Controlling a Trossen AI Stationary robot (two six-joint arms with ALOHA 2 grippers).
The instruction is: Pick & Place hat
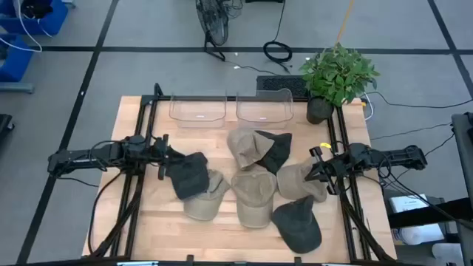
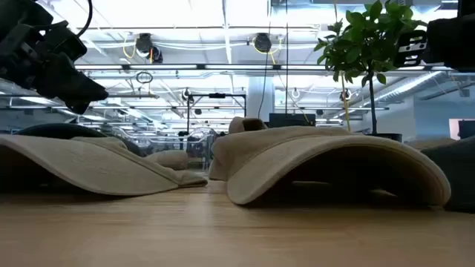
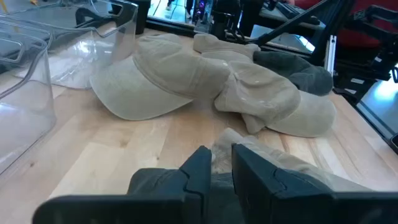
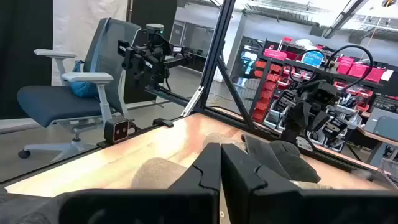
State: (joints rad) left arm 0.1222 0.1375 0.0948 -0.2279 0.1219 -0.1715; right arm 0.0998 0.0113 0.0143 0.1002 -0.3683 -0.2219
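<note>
From above, my left tool (image 1: 164,164) sits at the dark hat (image 1: 188,176) on the table (image 1: 133,122); my right tool (image 1: 319,167) waits, fingers together. At my left wrist, fingers (image 3: 198,167) narrow, above soft, dark cloth; the stiffer brim looks the surest hold.

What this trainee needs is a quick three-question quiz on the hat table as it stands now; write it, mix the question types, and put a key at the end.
1. True or false: the two clear plastic bins at the far edge of the wooden table already hold hats.
2. Multiple choice: the green leafy potted plant stands on the side of A) the left arm, B) the right arm, C) neither, mid-table.
3. Short answer: which gripper, the left gripper or the right gripper, sits right beside a dark grey fabric cap?

Key: 1 false, no hat is in either bin. 2 B. 3 the left; the right one is beside a beige fabric cap.
</note>
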